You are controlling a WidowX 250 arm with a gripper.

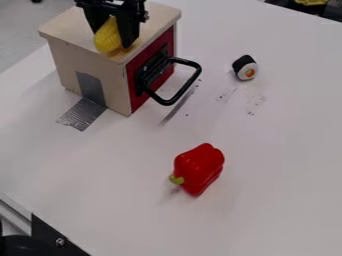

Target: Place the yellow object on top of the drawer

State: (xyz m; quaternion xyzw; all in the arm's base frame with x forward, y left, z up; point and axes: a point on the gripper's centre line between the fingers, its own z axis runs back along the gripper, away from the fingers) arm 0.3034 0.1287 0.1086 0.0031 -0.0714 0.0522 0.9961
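At the upper left, my gripper (112, 31) hangs over the wooden drawer box, its fingers shut on the yellow object (107, 38), which looks like a corn cob. The cob is tilted, with its rounded lower end near the front edge of the box's flat top. Whether that end touches the wood, I cannot tell. The drawer (150, 62) has a red front with a black loop handle (188, 86) sticking out to the right. Part of the cob's upper end is hidden by the gripper.
A red toy pepper (200, 169) lies on the white table (280, 150) below the centre. Right of the handle sits a small sushi roll (245, 67). Grey tape (83, 113) runs from the box's side onto the table. Black parts stand at the lower left corner.
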